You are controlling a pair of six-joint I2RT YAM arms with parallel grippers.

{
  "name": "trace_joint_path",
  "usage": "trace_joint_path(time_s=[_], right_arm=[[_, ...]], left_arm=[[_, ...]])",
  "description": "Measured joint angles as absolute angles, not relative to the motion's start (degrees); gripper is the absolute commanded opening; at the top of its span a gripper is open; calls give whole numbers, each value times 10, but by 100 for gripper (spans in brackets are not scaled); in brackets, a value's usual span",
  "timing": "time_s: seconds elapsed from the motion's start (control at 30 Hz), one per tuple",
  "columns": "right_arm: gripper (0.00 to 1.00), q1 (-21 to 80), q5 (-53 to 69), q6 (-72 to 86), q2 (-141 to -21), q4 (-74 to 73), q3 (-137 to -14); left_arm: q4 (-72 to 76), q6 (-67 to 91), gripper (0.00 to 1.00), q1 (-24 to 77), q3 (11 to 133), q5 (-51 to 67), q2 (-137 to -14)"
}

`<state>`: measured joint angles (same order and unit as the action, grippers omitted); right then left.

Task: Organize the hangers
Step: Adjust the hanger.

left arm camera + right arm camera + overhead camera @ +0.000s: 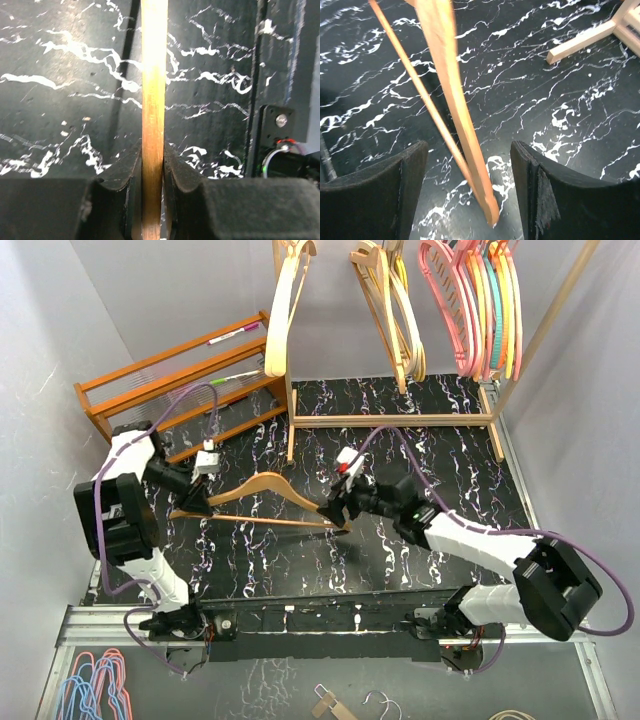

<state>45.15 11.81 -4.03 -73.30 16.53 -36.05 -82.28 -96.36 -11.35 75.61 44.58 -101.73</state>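
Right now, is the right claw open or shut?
Open: the right claw shows both fingers spread, neither touching the wooden hanger between them.

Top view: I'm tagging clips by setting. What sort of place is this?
Probably a robot test cell: plain grey walls around a black marbled table, a wooden frame hung with hangers, robot arms bolted at its edge.

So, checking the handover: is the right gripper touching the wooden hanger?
Apart. The right wrist view shows the end of the wooden hanger sitting inside the open right gripper, with a clear gap on each side.
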Motion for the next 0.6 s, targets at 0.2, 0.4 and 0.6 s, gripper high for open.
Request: trace_joint_path(time_s=[0.2, 0.4, 0.6], right_arm=[[71, 366, 292, -29, -725, 118, -366], [71, 366, 347, -79, -754, 164, -327], [70, 366, 345, -128, -834, 204, -301]], left_arm=[[-810, -1058, 0, -157, 730, 433, -955], [-811, -1122, 0, -155, 698, 420, -887], [-810, -1144, 0, -156, 693, 421, -882]])
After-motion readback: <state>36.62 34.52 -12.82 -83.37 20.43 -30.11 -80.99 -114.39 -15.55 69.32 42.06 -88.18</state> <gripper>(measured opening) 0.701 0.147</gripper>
